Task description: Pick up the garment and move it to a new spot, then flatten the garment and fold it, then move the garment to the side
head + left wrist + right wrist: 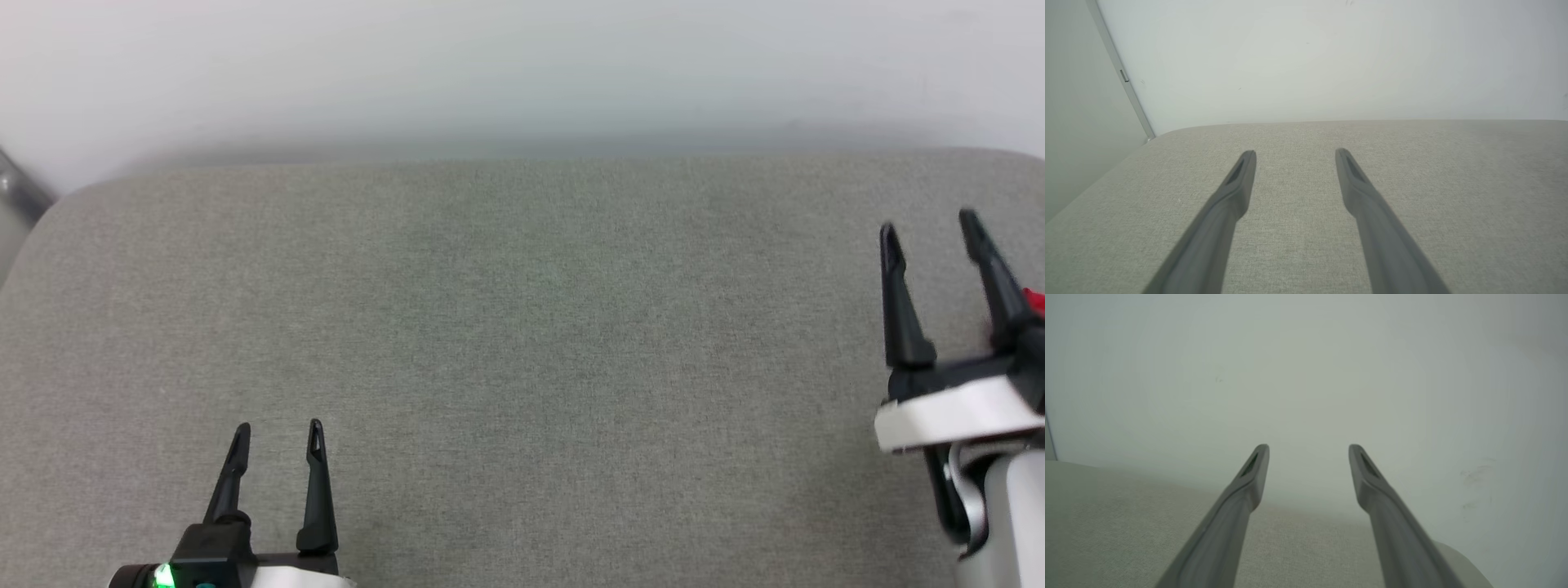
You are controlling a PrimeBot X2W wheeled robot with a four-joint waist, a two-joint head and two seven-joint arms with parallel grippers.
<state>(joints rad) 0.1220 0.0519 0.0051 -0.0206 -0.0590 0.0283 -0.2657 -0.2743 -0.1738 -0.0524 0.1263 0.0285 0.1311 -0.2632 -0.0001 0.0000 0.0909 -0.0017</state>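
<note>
Jaws wide, empty, both sides; left tool (279,425) low over fabric surface (522,327); right tool (928,221) higher

No readable text (any view)

The garment (1036,301) cut off by edge

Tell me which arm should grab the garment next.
Right, probably. A red sliver of the garment shows beside the open right gripper at the head view's right edge; the open left gripper sits far across the cushion.
</note>
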